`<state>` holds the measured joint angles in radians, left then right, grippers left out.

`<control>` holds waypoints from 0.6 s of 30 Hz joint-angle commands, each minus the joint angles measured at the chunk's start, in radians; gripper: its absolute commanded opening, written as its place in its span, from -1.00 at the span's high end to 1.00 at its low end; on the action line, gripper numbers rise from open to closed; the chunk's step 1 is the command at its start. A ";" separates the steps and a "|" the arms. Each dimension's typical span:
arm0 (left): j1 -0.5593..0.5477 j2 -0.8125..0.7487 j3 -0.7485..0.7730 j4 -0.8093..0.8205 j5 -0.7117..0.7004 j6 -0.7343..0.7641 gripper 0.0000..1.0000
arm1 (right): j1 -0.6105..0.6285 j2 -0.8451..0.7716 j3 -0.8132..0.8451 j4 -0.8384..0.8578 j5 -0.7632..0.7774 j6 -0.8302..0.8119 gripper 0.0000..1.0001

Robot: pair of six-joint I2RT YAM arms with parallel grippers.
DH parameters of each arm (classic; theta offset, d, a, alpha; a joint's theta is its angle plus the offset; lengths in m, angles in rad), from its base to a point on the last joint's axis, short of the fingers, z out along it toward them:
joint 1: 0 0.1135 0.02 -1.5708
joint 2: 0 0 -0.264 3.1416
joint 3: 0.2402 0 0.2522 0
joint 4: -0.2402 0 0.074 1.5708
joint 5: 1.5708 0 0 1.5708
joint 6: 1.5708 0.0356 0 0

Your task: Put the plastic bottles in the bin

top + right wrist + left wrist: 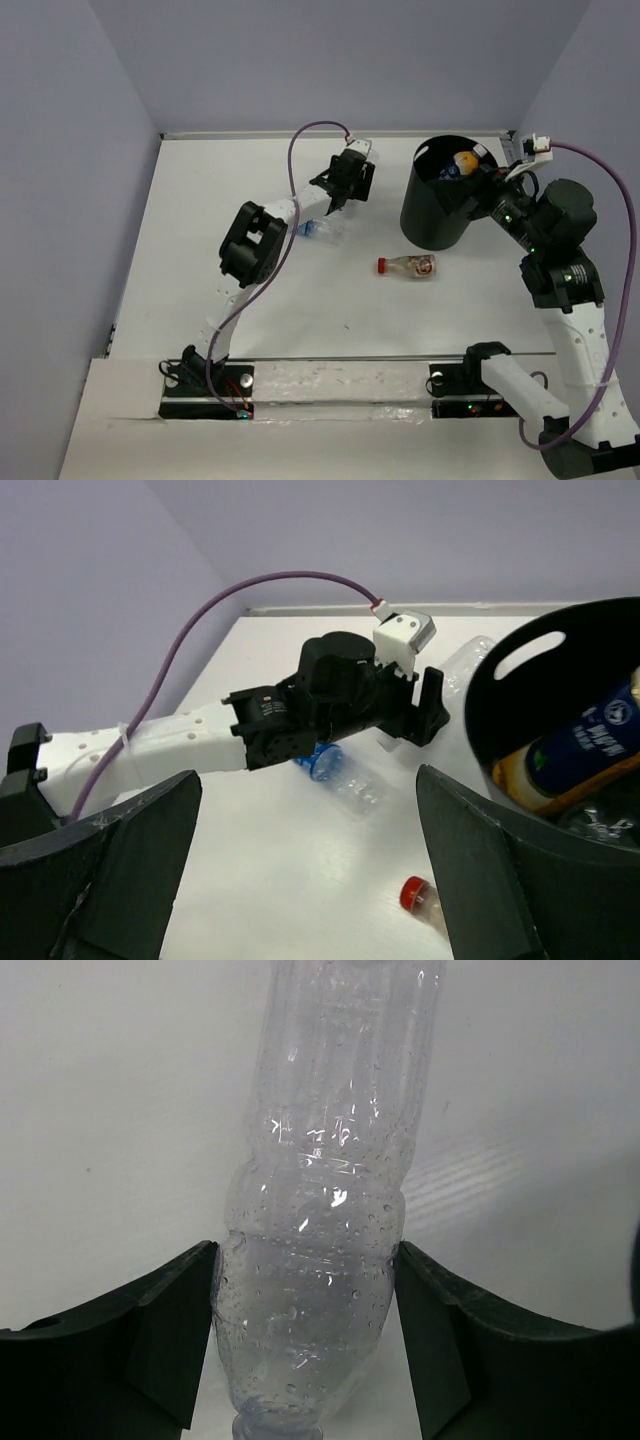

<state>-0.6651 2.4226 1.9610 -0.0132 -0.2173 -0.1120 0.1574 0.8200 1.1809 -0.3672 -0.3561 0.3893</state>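
My left gripper [358, 172] is at the far middle of the table, shut on a clear plastic bottle [325, 1210] by its neck end; both fingers press its sides. The bottle also shows in the top view [366, 150]. A clear bottle with a blue cap [322, 230] lies on the table under the left arm. A small red-capped bottle [408, 265] lies in front of the black bin [430, 215]. The bin holds an orange-yellow bottle [464, 160] with a blue label and a clear one. My right gripper [487, 185] is open and empty at the bin's right rim.
Purple-grey walls close the table at the back and both sides. The left arm [300, 710] stretches across the table's middle toward the far edge. Its purple cable [300, 150] loops above it.
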 commanded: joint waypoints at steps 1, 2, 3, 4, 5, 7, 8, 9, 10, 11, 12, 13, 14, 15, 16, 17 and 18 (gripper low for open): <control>0.015 -0.403 -0.254 0.307 0.051 -0.112 0.11 | -0.004 -0.013 -0.003 0.050 -0.149 0.062 -0.88; 0.015 -0.449 -0.293 0.332 0.059 -0.120 0.11 | -0.004 -0.012 -0.004 0.048 -0.141 0.063 -0.89; 0.015 -0.495 -0.330 0.350 0.065 -0.127 0.11 | -0.004 -0.010 -0.007 0.045 -0.138 0.065 -0.91; 0.015 -0.584 -0.403 0.383 0.074 -0.146 0.11 | -0.004 -0.007 -0.012 0.047 -0.139 0.066 -0.92; 0.015 -0.627 -0.439 0.398 0.075 -0.153 0.11 | -0.004 -0.007 -0.013 0.050 -0.139 0.069 -0.93; 0.012 -0.744 -0.545 0.447 0.128 -0.170 0.11 | -0.004 0.011 -0.018 0.059 -0.136 0.074 -0.94; 0.003 -0.816 -0.626 0.490 0.159 -0.189 0.11 | -0.004 0.030 -0.018 0.069 -0.162 0.074 -0.95; -0.005 -0.816 -0.664 0.490 0.165 -0.195 0.11 | -0.004 0.030 -0.020 0.083 -0.184 0.075 -0.96; -0.016 -0.882 -0.701 0.530 0.168 -0.201 0.11 | -0.004 0.047 -0.027 0.117 -0.201 0.082 -0.97; -0.022 -0.913 -0.737 0.545 0.179 -0.215 0.11 | -0.004 0.057 -0.027 0.117 -0.210 0.089 -0.97; -0.039 -0.960 -0.796 0.580 0.218 -0.238 0.12 | -0.004 0.070 -0.020 0.126 -0.233 0.091 -0.98; -0.053 -0.979 -0.821 0.593 0.254 -0.245 0.12 | -0.004 0.082 -0.012 0.132 -0.248 0.089 -0.98; -0.068 -0.997 -0.847 0.604 0.272 -0.250 0.12 | -0.004 0.108 -0.004 0.142 -0.259 0.091 -0.99; -0.083 -1.028 -0.890 0.628 0.280 -0.259 0.12 | -0.004 0.123 0.011 0.145 -0.285 0.094 -0.99; -0.117 -1.039 -0.907 0.640 0.291 -0.265 0.12 | -0.004 0.140 0.019 0.149 -0.302 0.091 -0.99; -0.131 -1.051 -0.924 0.653 0.314 -0.273 0.12 | 0.007 0.177 0.029 0.148 -0.320 0.088 -0.99; -0.143 -1.059 -0.936 0.662 0.329 -0.282 0.12 | 0.007 0.194 0.037 0.145 -0.340 0.085 -0.99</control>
<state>-0.7502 1.3682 1.0988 0.5621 0.0063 -0.3405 0.1577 0.9565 1.1641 -0.2836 -0.5850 0.4683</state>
